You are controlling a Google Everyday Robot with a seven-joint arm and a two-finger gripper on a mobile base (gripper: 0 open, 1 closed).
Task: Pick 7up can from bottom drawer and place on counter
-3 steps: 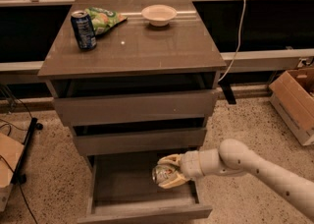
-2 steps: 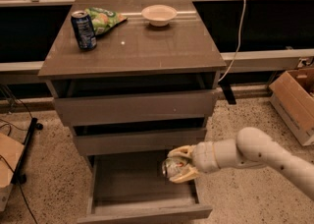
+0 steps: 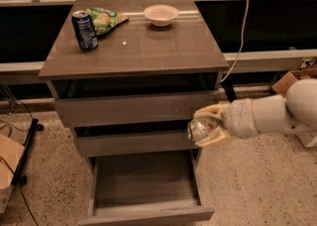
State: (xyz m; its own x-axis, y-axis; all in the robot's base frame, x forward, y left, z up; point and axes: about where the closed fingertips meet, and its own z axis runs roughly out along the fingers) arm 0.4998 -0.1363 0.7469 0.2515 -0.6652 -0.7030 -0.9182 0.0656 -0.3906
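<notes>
1. Camera view, from the front and above the drawer cabinet: my end effector (image 3: 204, 127) hangs in the air at the cabinet's right front corner, level with the middle drawer (image 3: 131, 143). My pale arm (image 3: 270, 113) reaches in from the right edge.
2. My fingers are clamped on the 7up can (image 3: 198, 130), one above it and one below. The can lies on its side with a shiny metal end turned toward the camera. It is off every surface, above the right side of the bottom drawer (image 3: 143, 178) and below the counter (image 3: 148, 49).
3. That bottom drawer stands pulled out toward the camera, with its wooden floor in sight. The middle drawer and the top drawer (image 3: 133, 109) are pushed in.
4. On the glossy grey-brown counter, a dark blue can (image 3: 85, 30) stands upright near the back left. A green bag (image 3: 104, 18) lies just behind it, and a pale bowl (image 3: 161, 15) sits at the back centre.
5. The floor (image 3: 257, 185) is speckled and beige. Dark wall panels (image 3: 270, 24) run behind the cabinet, and a white cable (image 3: 242, 36) hangs down in front of them on the right.
6. A cardboard box (image 3: 293, 79) sits at the right edge, and black cords (image 3: 22, 168) trail on the floor at the left.
</notes>
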